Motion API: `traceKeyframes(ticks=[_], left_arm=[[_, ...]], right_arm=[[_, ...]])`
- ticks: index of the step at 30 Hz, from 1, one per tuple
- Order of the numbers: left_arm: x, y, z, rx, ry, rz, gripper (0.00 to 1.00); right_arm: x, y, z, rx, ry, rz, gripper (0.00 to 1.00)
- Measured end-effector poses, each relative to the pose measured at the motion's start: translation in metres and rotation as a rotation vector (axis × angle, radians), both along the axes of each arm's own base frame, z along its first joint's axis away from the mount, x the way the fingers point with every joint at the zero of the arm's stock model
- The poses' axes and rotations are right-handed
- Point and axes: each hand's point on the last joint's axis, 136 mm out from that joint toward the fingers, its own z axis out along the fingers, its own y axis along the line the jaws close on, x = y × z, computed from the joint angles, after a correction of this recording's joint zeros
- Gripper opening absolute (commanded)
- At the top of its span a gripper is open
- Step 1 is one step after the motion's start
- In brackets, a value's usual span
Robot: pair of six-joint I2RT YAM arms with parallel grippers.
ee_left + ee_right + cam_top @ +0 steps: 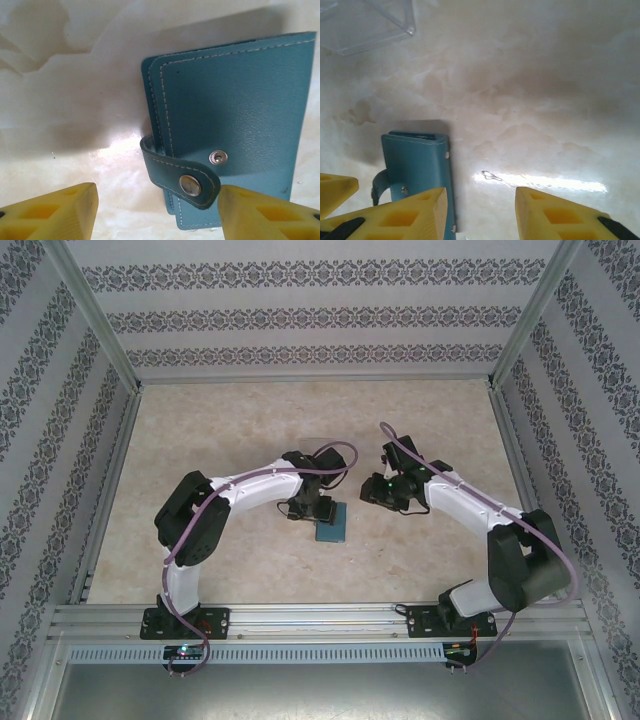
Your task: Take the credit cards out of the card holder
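Finding the card holder [330,523] flat on the pale marbled table [240,430], near the middle, folded shut with its teal cover up. Hanging just over its left side with the left gripper [304,508], released, spread wide and clasping nothing.

Looking down from the left wrist: the card holder [235,110] lying toward the right-hand yellow finger [260,215], which overlaps the cover's near corner; cannot tell whether touching. Bare table under the rest of the gap. Showing pale stitching along the cover and a strap [170,172] curled round the edge, with its snap cap [190,185] lying beside the stud [218,157] and not pressed onto it.

Holding the right gripper [377,490] just to the right of the card holder, likewise released, with nothing between the fingers but bare table.

Looking down from the right wrist: the card holder [417,170] at the left-hand finger and partly behind it. Showing a clear tray [365,25] at the upper left corner, well apart from the card holder.
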Motion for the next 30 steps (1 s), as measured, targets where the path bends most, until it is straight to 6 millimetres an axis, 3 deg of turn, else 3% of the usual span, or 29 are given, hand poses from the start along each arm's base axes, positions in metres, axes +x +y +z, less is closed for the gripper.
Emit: traceKeyframes(ticks=[10, 22, 30], left_arm=[[0.004, 0.004, -0.006, 0.005, -0.030, 0.030, 0.36], [0.008, 0.014, 0.005, -0.113, -0.092, 0.075, 0.33], [0.010, 0.018, -0.003, -0.181, -0.070, 0.105, 0.17]], right_arm=[[-0.007, 0.001, 0.007, 0.007, -0.013, 0.006, 0.40], [-0.014, 0.033, 0.008, 0.000, 0.019, 0.086, 0.40], [-0.014, 0.043, 0.006, -0.011, 0.038, 0.113, 0.41]])
